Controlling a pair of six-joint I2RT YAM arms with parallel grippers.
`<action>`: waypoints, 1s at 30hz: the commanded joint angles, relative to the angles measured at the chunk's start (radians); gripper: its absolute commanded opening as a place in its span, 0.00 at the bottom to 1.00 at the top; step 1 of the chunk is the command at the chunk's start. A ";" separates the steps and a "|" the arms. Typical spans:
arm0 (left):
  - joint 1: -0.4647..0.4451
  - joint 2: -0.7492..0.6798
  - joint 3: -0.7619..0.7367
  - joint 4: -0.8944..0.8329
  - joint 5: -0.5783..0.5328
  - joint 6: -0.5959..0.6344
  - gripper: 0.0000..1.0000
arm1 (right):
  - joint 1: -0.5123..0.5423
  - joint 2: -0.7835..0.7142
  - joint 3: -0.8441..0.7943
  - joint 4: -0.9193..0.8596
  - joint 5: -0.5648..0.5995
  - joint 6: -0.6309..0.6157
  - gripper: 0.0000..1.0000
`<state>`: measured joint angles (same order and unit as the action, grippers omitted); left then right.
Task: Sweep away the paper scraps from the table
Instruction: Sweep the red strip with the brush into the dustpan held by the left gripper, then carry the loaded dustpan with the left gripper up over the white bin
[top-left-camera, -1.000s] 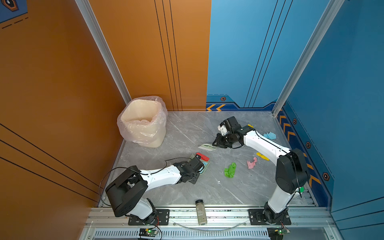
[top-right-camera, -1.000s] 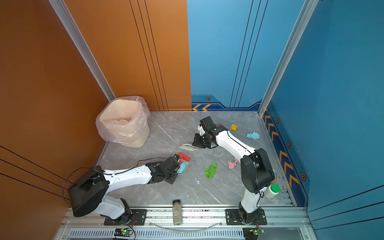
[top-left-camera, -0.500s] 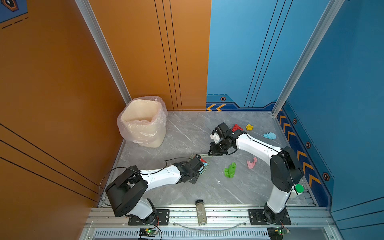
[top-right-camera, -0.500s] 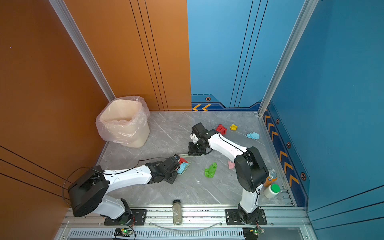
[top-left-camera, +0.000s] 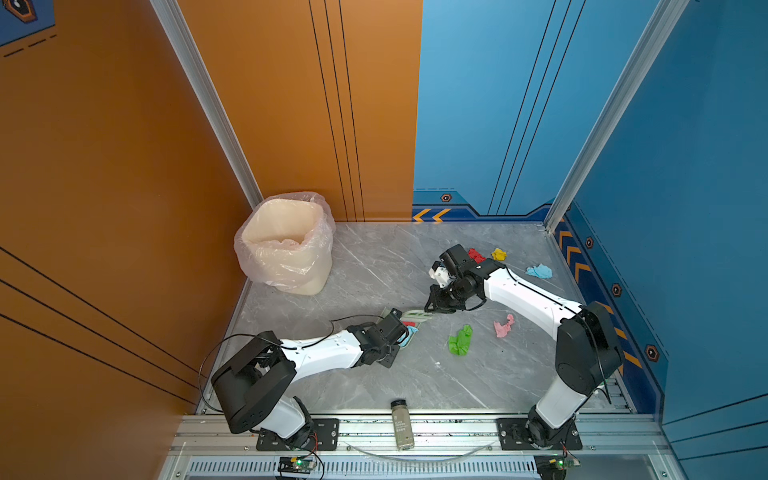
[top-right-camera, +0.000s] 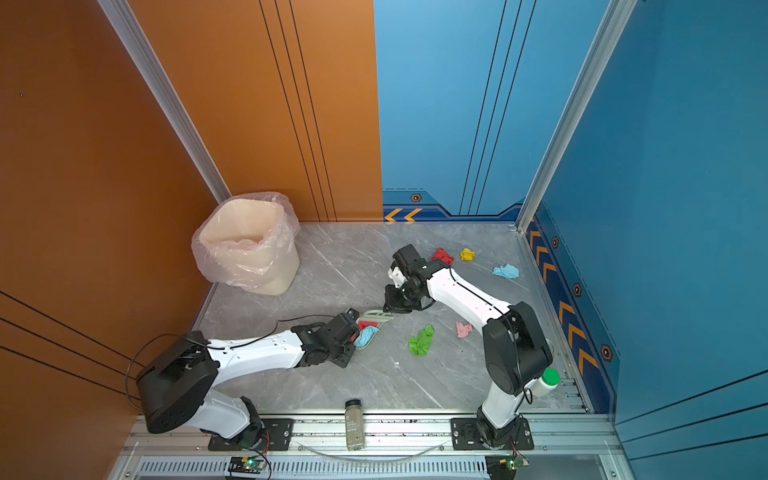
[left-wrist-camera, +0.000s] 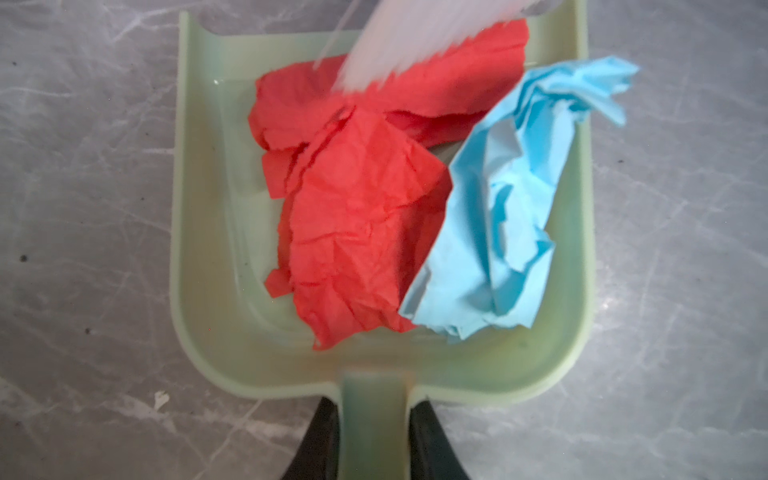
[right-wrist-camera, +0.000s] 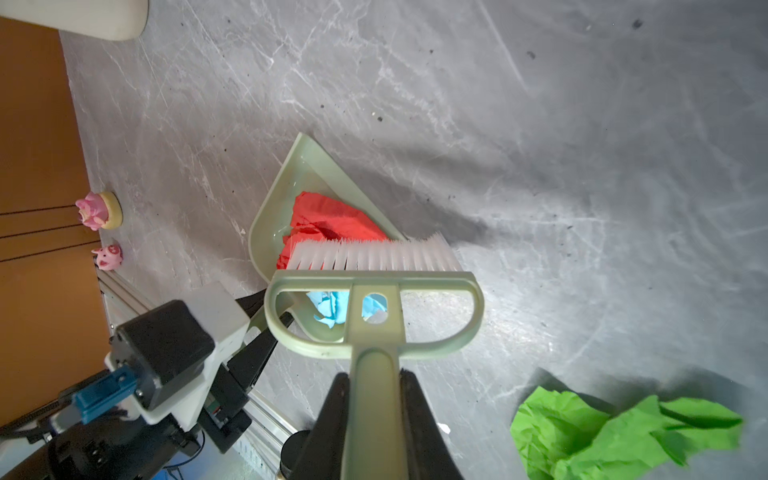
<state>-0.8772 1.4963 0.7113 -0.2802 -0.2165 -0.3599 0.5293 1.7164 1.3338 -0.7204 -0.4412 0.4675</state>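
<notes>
My left gripper (left-wrist-camera: 372, 415) is shut on the handle of the pale green dustpan (left-wrist-camera: 199, 249), which lies flat on the table (top-left-camera: 374, 270). A red scrap (left-wrist-camera: 353, 208) and a light blue scrap (left-wrist-camera: 498, 232) lie inside the pan. My right gripper (right-wrist-camera: 374, 386) is shut on the brush (right-wrist-camera: 374, 286), whose white bristles rest at the pan's mouth against the red scrap. Loose on the table in both top views are a green scrap (top-left-camera: 460, 340), a pink one (top-left-camera: 504, 326), a red one (top-left-camera: 476, 254), a yellow one (top-left-camera: 498, 254) and a blue one (top-left-camera: 539, 271).
A bin with a plastic liner (top-left-camera: 286, 245) stands at the back left. A small bottle (top-left-camera: 401, 424) lies on the front rail, and a green-capped white bottle (top-right-camera: 546, 380) sits by the right arm's base. Two pink pig figurines (right-wrist-camera: 97, 210) stand near the orange wall.
My right gripper has drawn the brush forward to the dustpan's mouth. The red scrap that lay at the mouth is now inside the pan. The left arm has held still.
</notes>
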 joint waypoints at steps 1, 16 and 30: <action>0.002 0.010 -0.023 0.010 -0.004 -0.017 0.00 | -0.035 0.008 0.064 -0.010 0.009 -0.019 0.00; -0.011 -0.136 -0.078 0.050 -0.166 -0.036 0.00 | -0.153 -0.098 0.021 0.016 -0.017 -0.011 0.00; 0.026 -0.325 0.062 -0.194 -0.204 0.013 0.00 | -0.178 -0.121 -0.027 0.032 -0.030 -0.007 0.00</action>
<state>-0.8684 1.2091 0.7181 -0.3737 -0.3893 -0.3656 0.3588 1.6176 1.3197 -0.7029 -0.4515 0.4675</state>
